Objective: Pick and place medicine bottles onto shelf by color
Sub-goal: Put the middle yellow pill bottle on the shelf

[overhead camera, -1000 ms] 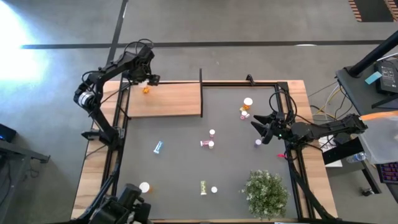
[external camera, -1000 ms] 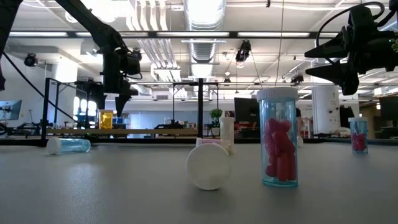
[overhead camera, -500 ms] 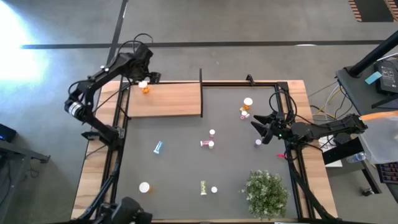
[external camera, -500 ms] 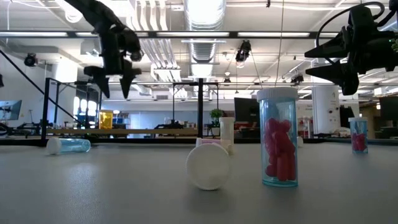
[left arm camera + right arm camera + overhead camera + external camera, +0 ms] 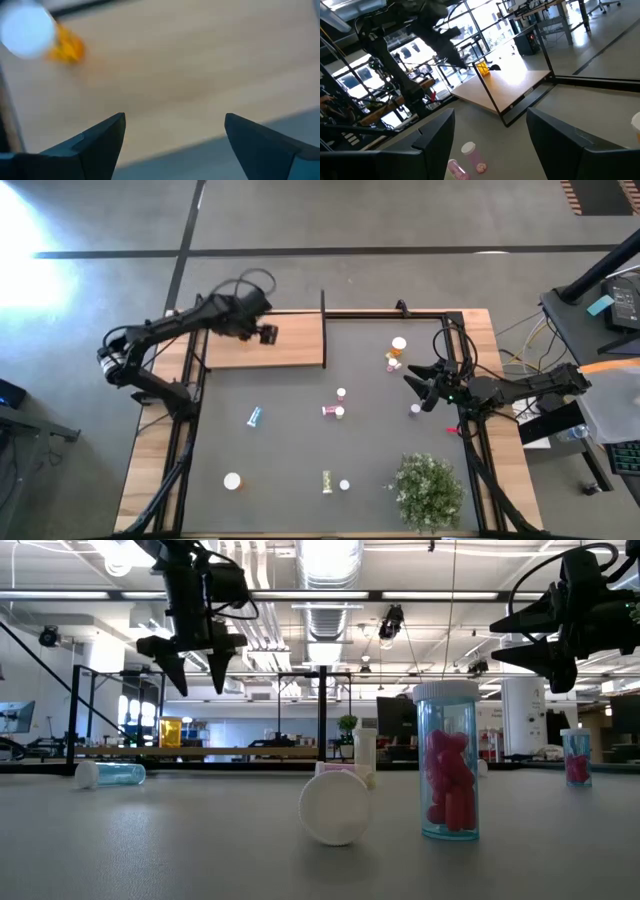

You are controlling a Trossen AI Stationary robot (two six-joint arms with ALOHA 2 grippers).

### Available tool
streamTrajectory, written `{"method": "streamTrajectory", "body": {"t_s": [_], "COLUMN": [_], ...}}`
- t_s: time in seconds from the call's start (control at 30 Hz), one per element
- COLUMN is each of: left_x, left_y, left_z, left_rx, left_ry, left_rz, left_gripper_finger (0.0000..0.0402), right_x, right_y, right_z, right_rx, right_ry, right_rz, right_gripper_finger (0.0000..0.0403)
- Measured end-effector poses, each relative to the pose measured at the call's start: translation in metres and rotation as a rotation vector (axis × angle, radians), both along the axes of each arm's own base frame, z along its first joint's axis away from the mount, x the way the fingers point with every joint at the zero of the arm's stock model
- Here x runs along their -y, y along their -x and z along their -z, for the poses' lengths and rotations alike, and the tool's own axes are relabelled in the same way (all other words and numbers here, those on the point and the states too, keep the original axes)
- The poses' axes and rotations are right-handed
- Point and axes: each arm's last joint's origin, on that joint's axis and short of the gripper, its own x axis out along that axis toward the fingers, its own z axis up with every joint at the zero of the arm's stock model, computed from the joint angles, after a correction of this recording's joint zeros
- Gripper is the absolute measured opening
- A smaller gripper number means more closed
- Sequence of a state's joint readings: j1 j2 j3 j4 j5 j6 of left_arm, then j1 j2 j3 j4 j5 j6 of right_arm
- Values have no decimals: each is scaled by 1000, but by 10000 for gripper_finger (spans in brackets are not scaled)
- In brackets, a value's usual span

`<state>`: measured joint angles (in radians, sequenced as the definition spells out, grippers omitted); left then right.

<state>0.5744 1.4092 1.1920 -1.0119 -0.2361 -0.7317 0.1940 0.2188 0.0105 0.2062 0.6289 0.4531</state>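
Left gripper [image 5: 262, 333] hovers above the shelf [image 5: 290, 345] in the upper left of the high view, jaws spread and empty; in the low view it hangs at upper left [image 5: 198, 665], both fingers pointing down, clear of the board. The left wrist view shows its two dark fingers [image 5: 100, 137] apart over bare wood, with an orange bottle [image 5: 64, 46] standing upright on the shelf, white cap up, near the board's corner. The low view shows the same orange bottle [image 5: 171, 732] upright at left on the shelf. Right gripper [image 5: 425, 385] waits at the right middle of the high view above the mat, jaws spread, holding nothing; a blue bottle [image 5: 415, 410] stands just below it in the frame. Other bottles remain on the dark mat [image 5: 290, 460]: an orange one with a white cap [image 5: 396, 350] at upper right, a pink one lying down [image 5: 333, 412] at centre, a blue one lying [image 5: 254, 417] at left centre, a yellow-green one [image 5: 327, 480] at lower centre, and a white-capped one [image 5: 232, 480] at lower left. A green plant [image 5: 428, 492] sits at lower right.
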Motion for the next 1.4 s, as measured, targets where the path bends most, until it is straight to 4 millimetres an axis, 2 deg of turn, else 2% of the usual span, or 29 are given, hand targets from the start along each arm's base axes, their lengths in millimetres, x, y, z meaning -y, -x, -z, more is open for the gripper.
{"method": "streamTrajectory", "body": {"t_s": [0.27,0.8,1.03,1.4], "left_x": [60,175,203,224], "left_y": [-28,-79,-106,-154], "left_z": [34,80,89,103], "left_rx": [34,284,393,436], "left_ry": [59,-230,-275,-352], "left_rz": [-14,263,306,419], "left_gripper_finger": [325,325,325,325], "right_x": [0,0,0,0], "right_y": [0,0,0,0], "right_z": [0,0,0,0], "right_rx": [0,0,0,0], "right_ry": [0,0,0,0], "right_rz": [0,0,0,0], "right_gripper_finger": [237,237,237,237]}}
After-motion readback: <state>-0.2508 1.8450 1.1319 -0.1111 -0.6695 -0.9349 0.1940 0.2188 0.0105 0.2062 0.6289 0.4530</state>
